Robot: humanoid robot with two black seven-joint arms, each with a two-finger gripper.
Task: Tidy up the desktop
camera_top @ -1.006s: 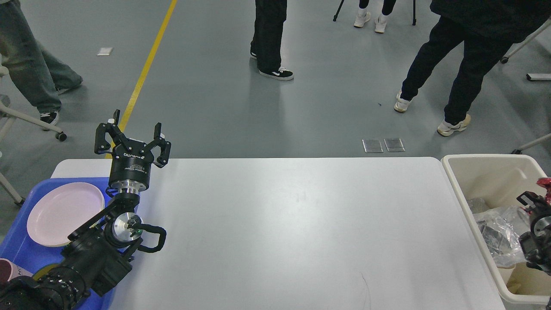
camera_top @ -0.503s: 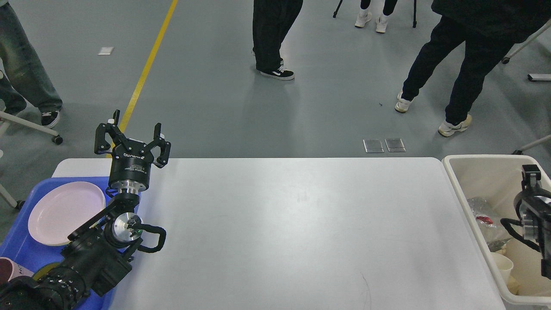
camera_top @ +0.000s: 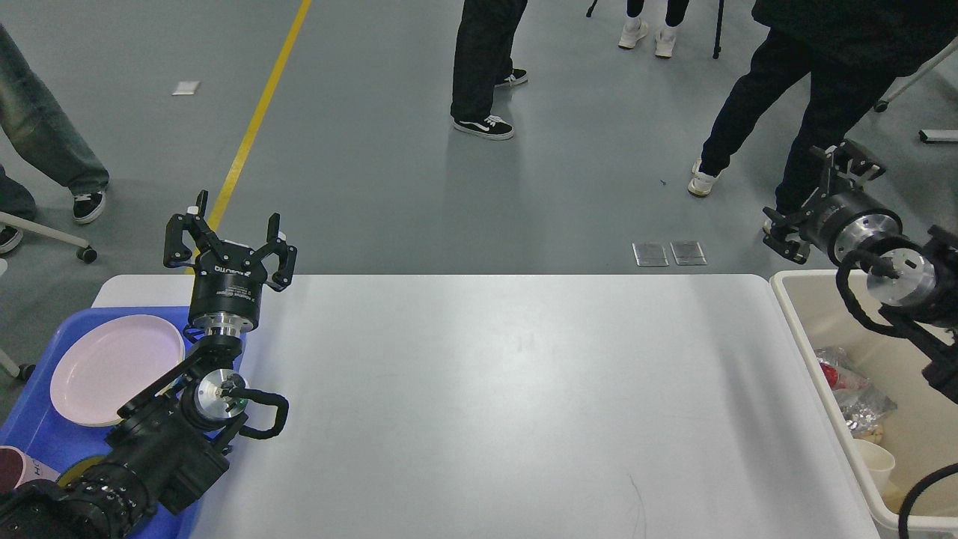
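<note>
The desktop (camera_top: 486,389) is a wide white tabletop with rounded corners, and its surface between the two arms is bare. My left gripper (camera_top: 230,233) is open and empty, pointing forward above the desktop's far left corner, beside the blue tray (camera_top: 37,442). My right gripper (camera_top: 816,198) is open and empty, raised above the floor just beyond the far left corner of the beige bin (camera_top: 804,337).
The blue tray holds a pink plate (camera_top: 116,367) and a maroon cup (camera_top: 15,468) at its near edge. The bin holds crumpled plastic (camera_top: 861,400), a red item (camera_top: 829,372) and a paper cup (camera_top: 876,464). Several people stand on the grey floor beyond the desktop.
My right arm has risen out of the bin and swung up and left, with its gripper now open above the bin's far corner. A red item now lies in the bin. The left arm has not moved.
</note>
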